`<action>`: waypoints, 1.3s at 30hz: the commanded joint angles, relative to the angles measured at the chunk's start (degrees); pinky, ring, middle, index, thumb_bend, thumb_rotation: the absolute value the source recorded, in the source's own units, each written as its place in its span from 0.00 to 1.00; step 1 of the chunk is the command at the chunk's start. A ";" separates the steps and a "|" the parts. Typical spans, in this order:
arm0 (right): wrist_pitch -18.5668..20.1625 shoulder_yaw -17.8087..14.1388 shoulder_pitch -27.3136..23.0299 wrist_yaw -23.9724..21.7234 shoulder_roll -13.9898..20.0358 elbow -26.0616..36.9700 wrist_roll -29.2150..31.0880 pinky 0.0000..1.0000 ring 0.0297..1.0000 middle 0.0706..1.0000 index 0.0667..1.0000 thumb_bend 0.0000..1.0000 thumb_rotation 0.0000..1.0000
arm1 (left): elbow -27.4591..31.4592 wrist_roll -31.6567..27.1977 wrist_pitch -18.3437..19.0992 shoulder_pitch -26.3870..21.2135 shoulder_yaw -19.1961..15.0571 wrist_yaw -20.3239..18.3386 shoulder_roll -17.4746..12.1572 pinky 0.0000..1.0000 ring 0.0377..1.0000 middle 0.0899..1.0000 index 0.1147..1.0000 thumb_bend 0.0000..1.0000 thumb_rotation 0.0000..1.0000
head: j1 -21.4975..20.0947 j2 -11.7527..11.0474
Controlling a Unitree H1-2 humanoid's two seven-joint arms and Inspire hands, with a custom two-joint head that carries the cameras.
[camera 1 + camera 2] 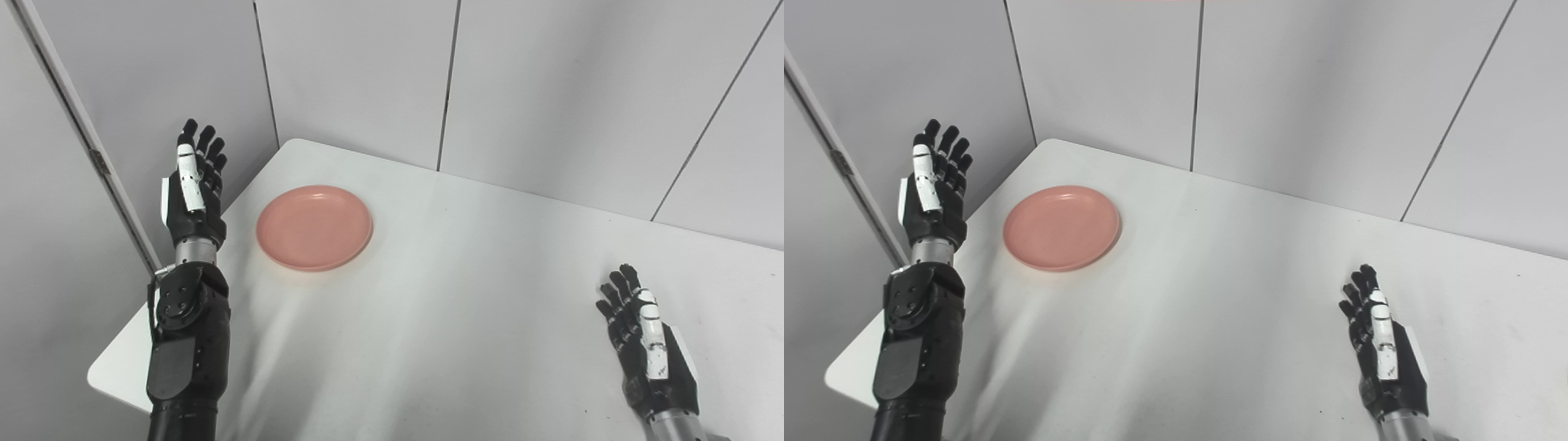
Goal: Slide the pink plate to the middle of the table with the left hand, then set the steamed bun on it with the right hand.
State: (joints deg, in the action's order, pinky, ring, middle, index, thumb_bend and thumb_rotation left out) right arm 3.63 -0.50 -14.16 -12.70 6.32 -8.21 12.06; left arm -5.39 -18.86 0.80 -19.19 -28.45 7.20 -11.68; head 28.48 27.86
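Raised at nine o'clock, the left hand [195,190] is held upright beside the table's left edge with its fingers stretched out and apart, nothing gripped. Just beside it, toward three o'clock of it, the pink plate [314,228] is seen lying flat on the white table [465,294], near the far left corner and apart from the hand. At five o'clock, well apart from the plate, the right hand [646,343] is held over the table with fingers extended and spread, empty. Grey wall panels [539,86] are seen behind the table at twelve o'clock.
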 commanded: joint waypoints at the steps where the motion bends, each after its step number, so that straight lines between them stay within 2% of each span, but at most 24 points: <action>1: 3.04 -0.87 1.86 1.16 1.24 -0.65 -0.75 1.00 1.00 1.00 1.00 0.10 1.00 | 0.19 -0.54 -1.44 -2.31 -0.21 0.45 -1.78 0.96 0.93 0.93 0.93 0.44 1.00 | -0.05 0.06; 11: 3.08 -0.90 1.84 1.31 1.28 -0.73 -0.89 1.00 1.00 1.00 1.00 0.10 1.00 | -4.39 0.25 -1.72 -2.75 0.22 0.47 -2.42 0.94 0.94 0.93 0.93 0.45 1.00 | -0.16 0.32; 24: 2.69 -0.88 1.96 1.29 1.30 -0.64 -1.01 1.00 1.00 1.00 1.00 0.10 1.00 | -10.17 0.31 -2.16 -3.18 0.71 0.37 -2.16 0.96 0.93 0.94 0.94 0.43 1.00 | -0.22 0.50; 30: 3.17 -0.94 1.94 1.09 1.30 -0.40 -0.63 1.00 1.00 1.00 1.00 0.10 1.00 | -13.19 0.39 -2.79 -3.71 1.20 0.18 -2.17 0.93 0.91 0.92 0.93 0.40 1.00 | -0.22 0.60; 39: 3.03 -0.90 1.98 1.37 1.24 -0.42 -1.01 1.00 1.00 1.00 1.00 0.11 1.00 | -17.33 -0.37 -3.42 -4.14 1.96 -0.44 -2.37 0.93 0.92 0.92 0.93 0.41 1.00 | -0.31 0.83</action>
State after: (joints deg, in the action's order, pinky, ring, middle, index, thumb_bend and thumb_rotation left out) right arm 3.72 -0.58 -13.96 -12.63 6.39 -7.93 11.99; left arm -22.56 -18.87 -1.12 -21.43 -26.61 7.17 -12.97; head 28.21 28.56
